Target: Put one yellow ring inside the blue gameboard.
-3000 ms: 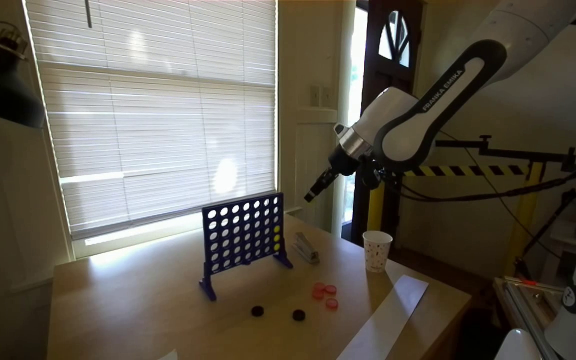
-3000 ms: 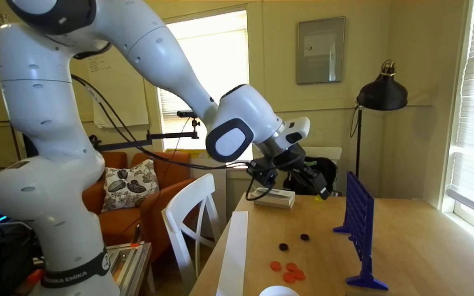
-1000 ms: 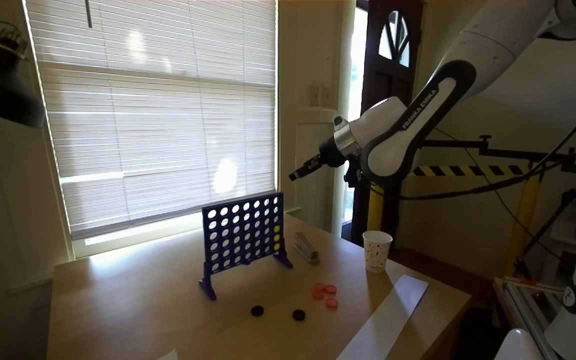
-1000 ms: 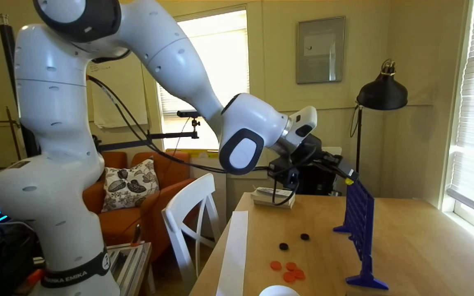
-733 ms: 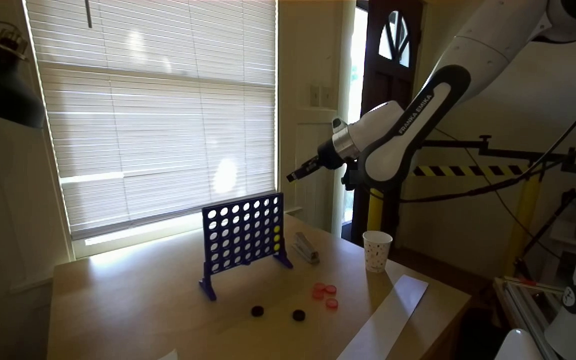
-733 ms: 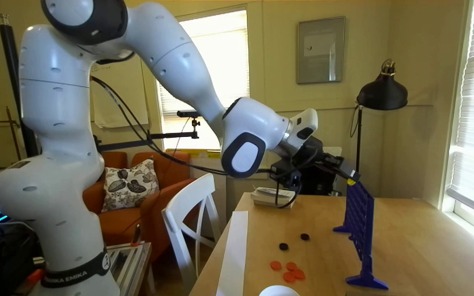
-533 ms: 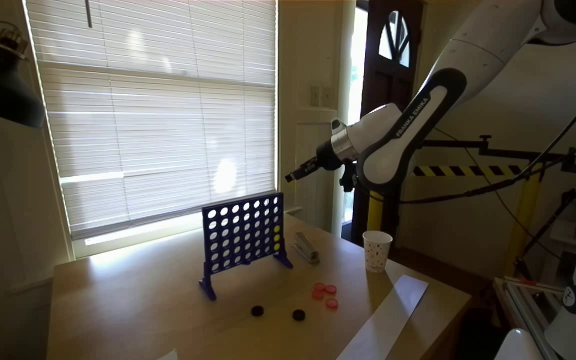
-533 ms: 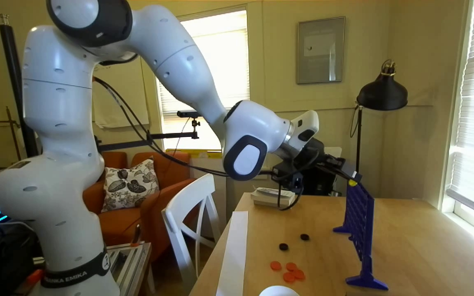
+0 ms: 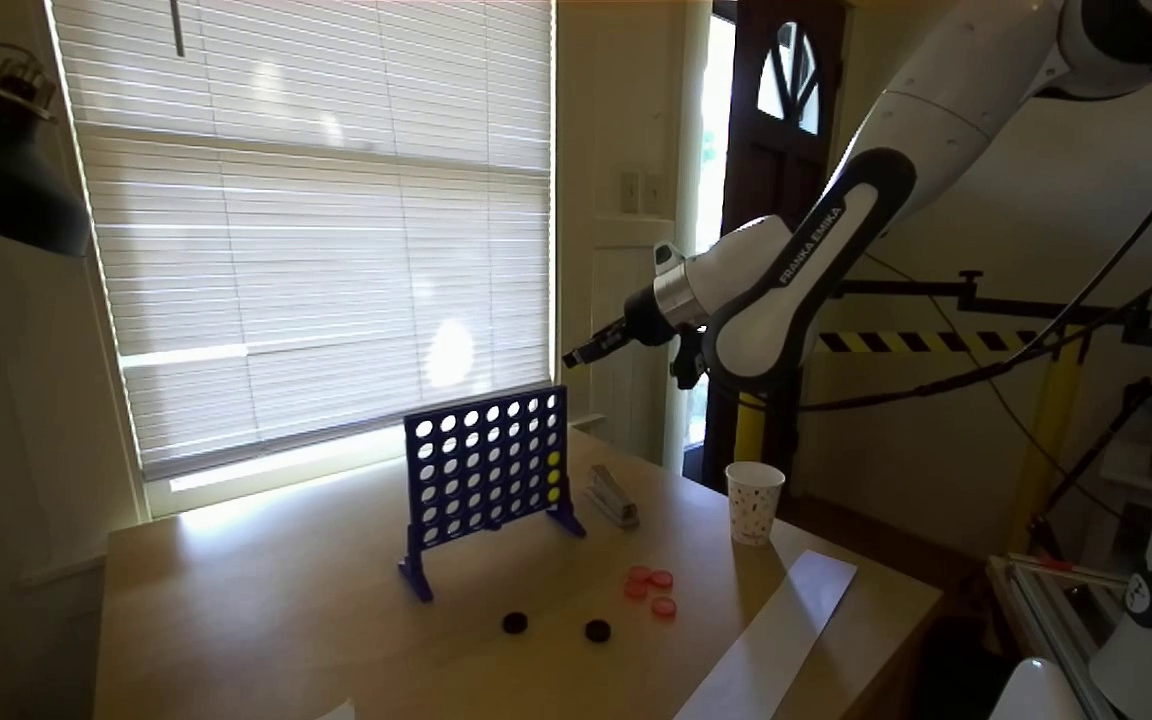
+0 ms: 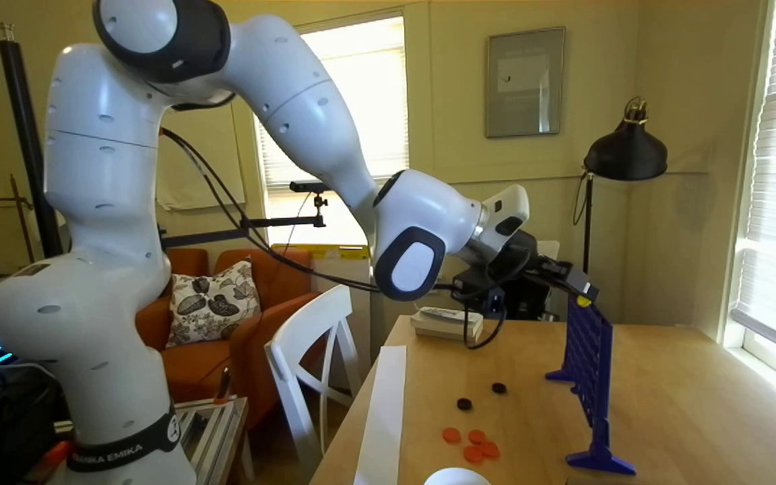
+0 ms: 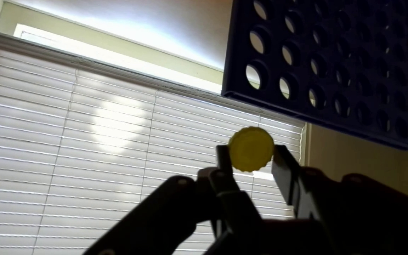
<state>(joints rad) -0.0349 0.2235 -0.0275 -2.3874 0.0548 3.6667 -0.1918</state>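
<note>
Holding the ring (image 11: 251,149) by opposite edges in the end effector (image 11: 252,156), opened just ring-wide; presumably gripped so to leave the leading edge free for slotting in! Hovering near the top of the board (image 9: 484,472), at one o'clock from its middle in an exterior view, not yet in. Likely aiming above three yellows (image 9: 553,477) stacked at three o'clock.

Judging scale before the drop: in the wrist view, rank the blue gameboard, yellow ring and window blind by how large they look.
1. Window blind, cut off by the picture's edges.
2. Blue gameboard, cut off at the top.
3. Yellow ring, clearly smallest, though nearer than the blind.
</note>
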